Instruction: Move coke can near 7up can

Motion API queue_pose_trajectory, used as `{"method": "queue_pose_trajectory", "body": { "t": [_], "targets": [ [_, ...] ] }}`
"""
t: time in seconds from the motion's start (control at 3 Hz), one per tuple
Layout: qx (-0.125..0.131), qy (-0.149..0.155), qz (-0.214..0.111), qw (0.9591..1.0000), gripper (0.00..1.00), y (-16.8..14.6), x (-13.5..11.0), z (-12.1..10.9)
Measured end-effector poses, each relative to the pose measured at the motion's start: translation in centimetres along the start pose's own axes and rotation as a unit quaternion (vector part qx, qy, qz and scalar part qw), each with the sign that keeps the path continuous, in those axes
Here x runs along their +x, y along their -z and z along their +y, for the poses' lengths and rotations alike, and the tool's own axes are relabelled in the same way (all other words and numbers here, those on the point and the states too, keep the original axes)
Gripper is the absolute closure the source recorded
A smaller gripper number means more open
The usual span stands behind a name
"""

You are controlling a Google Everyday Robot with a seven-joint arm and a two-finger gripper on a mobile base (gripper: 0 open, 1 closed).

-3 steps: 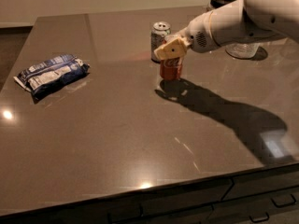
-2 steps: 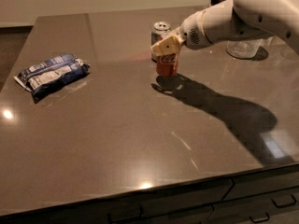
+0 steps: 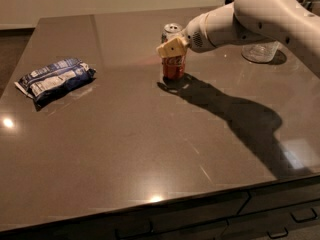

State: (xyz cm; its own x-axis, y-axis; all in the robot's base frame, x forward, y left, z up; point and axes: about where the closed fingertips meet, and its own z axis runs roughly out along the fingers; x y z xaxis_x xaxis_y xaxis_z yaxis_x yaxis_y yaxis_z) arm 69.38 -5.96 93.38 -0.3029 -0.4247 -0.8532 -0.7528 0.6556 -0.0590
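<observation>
The red coke can (image 3: 174, 67) stands upright on the dark table, a little in front of the silver-white 7up can (image 3: 172, 32), which stands just behind it at the table's middle back. My gripper (image 3: 171, 49) comes in from the right on a white arm and sits over the top of the coke can, its tan fingers (image 3: 169, 47) around the can's upper part. The top of the coke can is hidden by the gripper. The lower part of the 7up can is hidden too.
A blue and white chip bag (image 3: 55, 80) lies at the table's left. A clear glass (image 3: 260, 51) stands at the back right, partly behind my arm. The table's front edge (image 3: 160, 204) runs above dark drawers.
My gripper and the coke can have moved a little back and left, toward the 7up can. The chip bag has not moved.
</observation>
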Motion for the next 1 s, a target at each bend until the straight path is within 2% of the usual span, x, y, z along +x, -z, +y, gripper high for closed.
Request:
{"method": "queue_pose_trajectory", "body": {
  "t": [0.67, 1.0],
  "targets": [
    [0.010, 0.003, 0.012, 0.9999, 0.28, -0.6, 1.1, -1.7],
    [0.019, -0.002, 0.019, 0.9996, 0.05, 0.0, 1.8, -2.8]
  ]
}}
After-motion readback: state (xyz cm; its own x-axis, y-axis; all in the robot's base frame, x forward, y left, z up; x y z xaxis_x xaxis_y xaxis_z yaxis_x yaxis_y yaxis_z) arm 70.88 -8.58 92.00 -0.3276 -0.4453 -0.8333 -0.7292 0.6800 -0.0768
